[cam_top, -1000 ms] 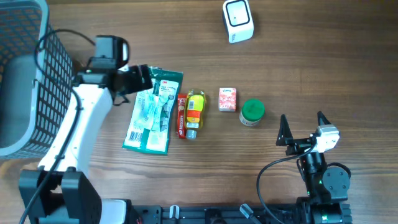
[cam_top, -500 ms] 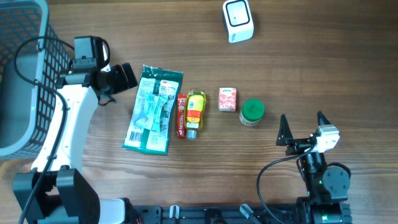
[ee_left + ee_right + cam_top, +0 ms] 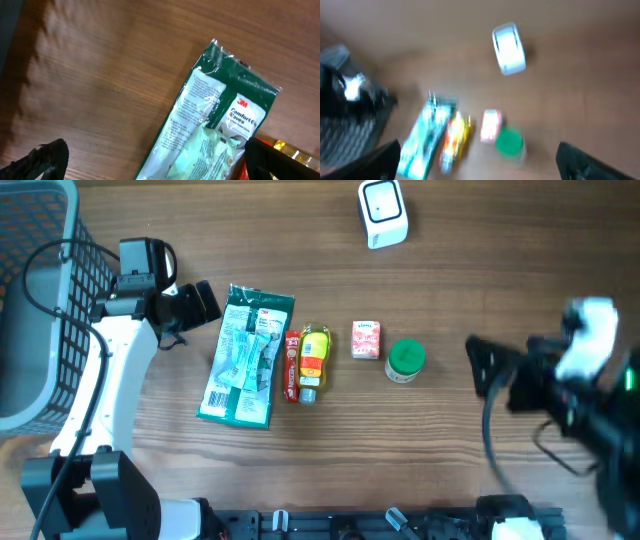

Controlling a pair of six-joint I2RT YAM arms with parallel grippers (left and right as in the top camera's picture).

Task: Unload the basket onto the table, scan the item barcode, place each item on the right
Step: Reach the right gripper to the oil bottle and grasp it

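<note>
Several items lie in a row mid-table: a green glove packet (image 3: 245,358), a red stick (image 3: 292,366), a yellow bottle (image 3: 314,358), a small pink carton (image 3: 366,340) and a green-lidded jar (image 3: 405,361). The white scanner (image 3: 382,213) stands at the back. My left gripper (image 3: 208,302) is open just left of the packet's top end, holding nothing; the left wrist view shows the packet (image 3: 215,120) between its spread fingertips (image 3: 47,157). My right gripper (image 3: 485,368), blurred, hangs open right of the jar. Its wrist view shows the scanner (image 3: 508,47) and the jar (image 3: 509,143), both blurred.
A grey wire basket (image 3: 40,300) stands at the far left edge, right behind the left arm. Bare wood lies between the item row and the scanner, and right of the jar under the right arm.
The left gripper drew back leftward off the packet's top end, then held still. The right arm left its resting spot at the front right and is swinging up, blurred.
</note>
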